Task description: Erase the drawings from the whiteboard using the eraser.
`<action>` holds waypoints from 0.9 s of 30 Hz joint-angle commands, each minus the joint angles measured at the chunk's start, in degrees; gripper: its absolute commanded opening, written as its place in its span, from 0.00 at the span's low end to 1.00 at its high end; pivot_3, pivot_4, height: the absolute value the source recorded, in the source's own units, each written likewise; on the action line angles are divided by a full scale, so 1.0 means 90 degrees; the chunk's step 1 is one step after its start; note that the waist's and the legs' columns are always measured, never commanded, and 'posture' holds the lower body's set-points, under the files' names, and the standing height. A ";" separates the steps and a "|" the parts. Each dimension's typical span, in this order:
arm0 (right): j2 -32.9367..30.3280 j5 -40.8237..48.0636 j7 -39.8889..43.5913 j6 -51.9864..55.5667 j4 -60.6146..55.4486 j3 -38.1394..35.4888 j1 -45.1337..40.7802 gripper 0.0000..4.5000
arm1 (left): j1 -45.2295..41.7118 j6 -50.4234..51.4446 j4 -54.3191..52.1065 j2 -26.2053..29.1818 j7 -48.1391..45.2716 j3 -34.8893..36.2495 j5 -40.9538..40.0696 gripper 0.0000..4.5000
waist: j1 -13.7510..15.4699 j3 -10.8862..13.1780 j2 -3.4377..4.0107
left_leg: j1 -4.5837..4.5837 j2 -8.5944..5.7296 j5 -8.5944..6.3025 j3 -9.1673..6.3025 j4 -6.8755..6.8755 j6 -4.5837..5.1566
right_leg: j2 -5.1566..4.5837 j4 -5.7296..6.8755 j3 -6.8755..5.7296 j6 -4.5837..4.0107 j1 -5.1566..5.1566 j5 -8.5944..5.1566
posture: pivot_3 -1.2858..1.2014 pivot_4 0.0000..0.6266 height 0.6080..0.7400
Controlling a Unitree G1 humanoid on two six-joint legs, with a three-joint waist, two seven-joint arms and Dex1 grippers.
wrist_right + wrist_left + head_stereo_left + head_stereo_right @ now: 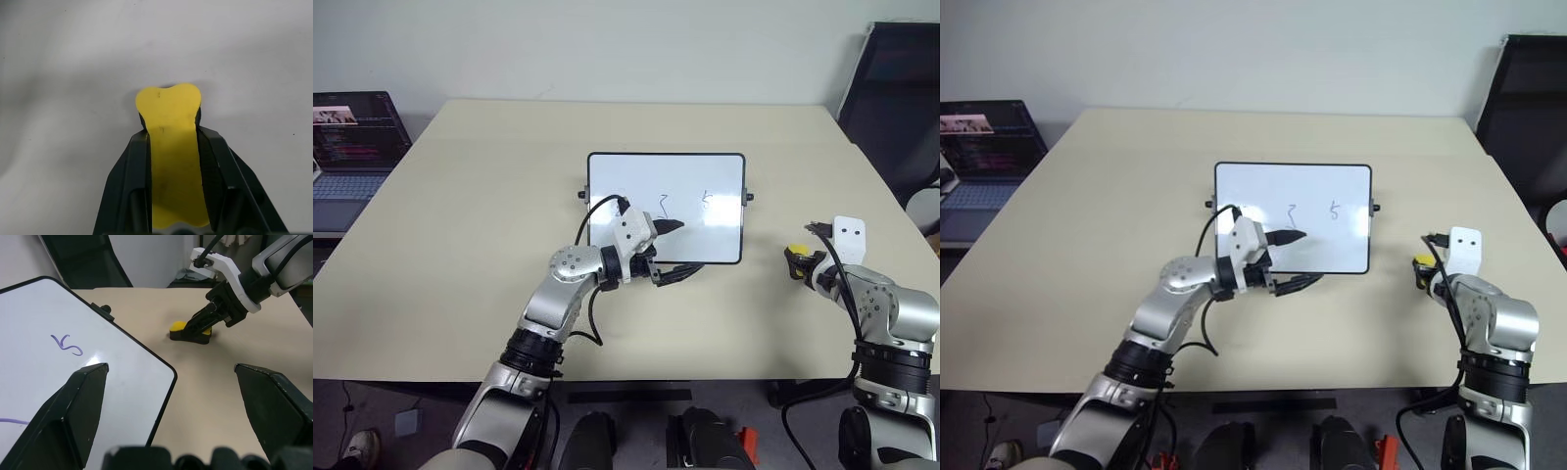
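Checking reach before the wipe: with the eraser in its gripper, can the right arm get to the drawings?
Probably yes: bare table separates the right gripper, shut on the eraser, from the whiteboard.

Right end effector [1422, 271] clamped on eraser [1423, 262]

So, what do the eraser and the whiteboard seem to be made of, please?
The eraser: its yellow top looks like soft matte foam, since it pinches inward where the right gripper squeezes it; its black base looks harder, maybe plastic or felt. The whiteboard: a smooth glossy white surface, probably coated, as it shows soft reflections; its thin black frame with rounded corners looks like plastic.
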 commanded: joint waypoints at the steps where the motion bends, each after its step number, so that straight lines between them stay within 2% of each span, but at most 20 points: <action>1: -0.0082 0.0017 -0.0006 -0.0070 -0.0115 -0.0153 -0.0077 0.21 | -0.0199 -0.0168 -0.0025 0.0007 -0.0021 0.0200 -0.0080 1.00 | 0.0000 0.0000 0.0000 | 0.0000 0.0000 0.0000 0.0000 0.0000 0.0000 | 0.0000 0.0000 0.0000 0.0000 0.0000 0.0000 | 0.52 0.24 1.00; 7: -0.0024 -0.0084 -0.0210 -0.0296 -0.0162 -0.0228 -0.0176 0.21 | -0.0144 -0.0168 -0.0060 -0.0012 -0.0028 0.0167 -0.0071 1.00 | -0.0003 0.0000 0.0000 | 0.0000 0.0000 0.0000 0.0000 0.0000 0.0000 | 0.0000 0.0000 0.0000 0.0000 0.0000 0.0000 | 0.52 0.24 1.00; 13: -0.0204 -0.0550 -0.0175 -0.1696 -0.0554 0.0437 -0.0402 0.21 | 0.0180 0.0079 -0.0372 -0.0217 0.0604 0.0234 0.0037 1.00 | -0.0030 0.0001 0.0002 | 0.0000 0.0000 0.0000 -0.0001 -0.0001 0.0000 | 0.0000 -0.0001 0.0002 0.0003 -0.0001 -0.0002 | 0.52 0.24 1.00; 18: -0.0091 -0.0762 0.0029 -0.2542 -0.0727 0.1031 -0.0563 0.21 | 0.0551 -0.0295 -0.0293 -0.0303 0.1918 0.0223 0.0975 1.00 | -0.0035 0.0001 0.0002 | 0.0001 0.0000 0.0000 -0.0008 -0.0001 0.0000 | 0.0004 0.0000 0.0001 0.0004 -0.0002 -0.0002 | 0.52 0.24 1.00; 27: 0.0234 -0.1106 0.0230 -0.3273 -0.0170 0.1840 -0.0833 0.21 | 0.0616 -0.0397 -0.0223 -0.0336 0.2171 0.0223 0.1113 1.00 | 0.0027 0.0001 0.0002 | -0.0003 0.0005 0.0000 -0.0001 0.0000 0.0000 | -0.0016 -0.0001 -0.0001 -0.0013 -0.0002 0.0009 | 0.52 0.24 1.00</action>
